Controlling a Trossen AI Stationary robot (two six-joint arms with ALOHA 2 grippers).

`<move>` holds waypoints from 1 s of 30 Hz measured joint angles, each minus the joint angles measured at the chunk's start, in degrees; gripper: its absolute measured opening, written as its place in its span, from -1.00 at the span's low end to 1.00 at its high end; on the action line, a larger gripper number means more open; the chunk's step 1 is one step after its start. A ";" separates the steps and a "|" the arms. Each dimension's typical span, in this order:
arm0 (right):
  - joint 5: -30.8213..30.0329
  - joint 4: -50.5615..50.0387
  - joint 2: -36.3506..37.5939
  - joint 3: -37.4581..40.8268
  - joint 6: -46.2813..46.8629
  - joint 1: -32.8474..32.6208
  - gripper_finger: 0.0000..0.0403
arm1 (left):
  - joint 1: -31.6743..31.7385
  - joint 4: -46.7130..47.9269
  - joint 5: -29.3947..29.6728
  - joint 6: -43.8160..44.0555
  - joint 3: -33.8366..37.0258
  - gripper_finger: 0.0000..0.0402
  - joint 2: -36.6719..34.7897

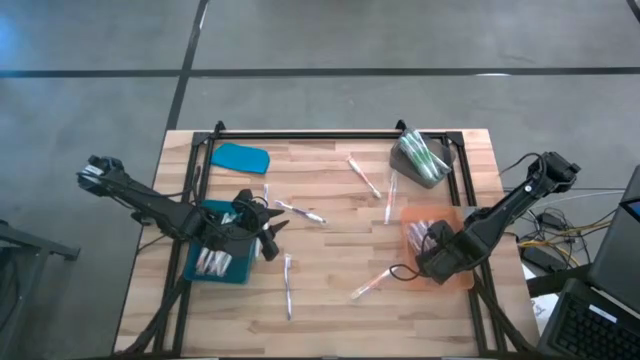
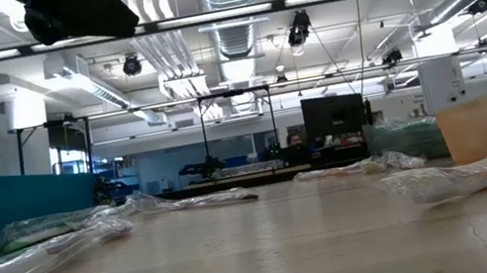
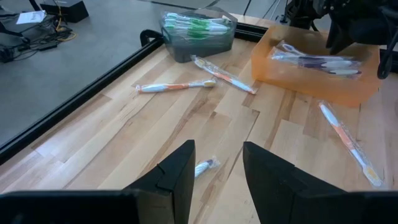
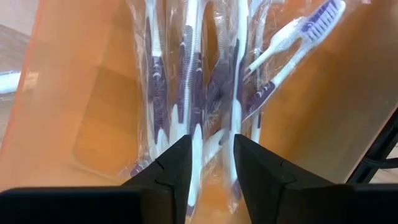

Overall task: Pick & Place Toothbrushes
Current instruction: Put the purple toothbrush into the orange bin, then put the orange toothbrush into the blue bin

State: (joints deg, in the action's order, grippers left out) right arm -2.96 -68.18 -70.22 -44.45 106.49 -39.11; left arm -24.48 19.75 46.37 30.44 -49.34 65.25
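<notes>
Over the orange tray (image 1: 462,280) at four o'clock, the right gripper (image 4: 211,163) hangs narrowly parted above purple toothbrushes (image 4: 205,81); at nine o'clock, the left gripper (image 3: 217,171) stands parted, empty.

pale wood table (image 1: 330,300); glossy wrapped toothbrushes (image 4: 205,93)

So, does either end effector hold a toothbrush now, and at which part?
The left end effector is open and holds nothing. Whether the right end effector, over the orange tray, grips the wrapped toothbrushes cannot be told.
</notes>
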 joint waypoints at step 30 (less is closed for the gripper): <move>-31.15 28.34 1.45 -9.97 -73.34 0.13 -0.23 | 0.01 0.00 0.02 0.49 0.02 -0.30 0.00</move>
State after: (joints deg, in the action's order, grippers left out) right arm -34.11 -39.84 -68.77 -54.41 33.15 -38.99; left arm -24.47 19.75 46.39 30.92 -49.32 65.25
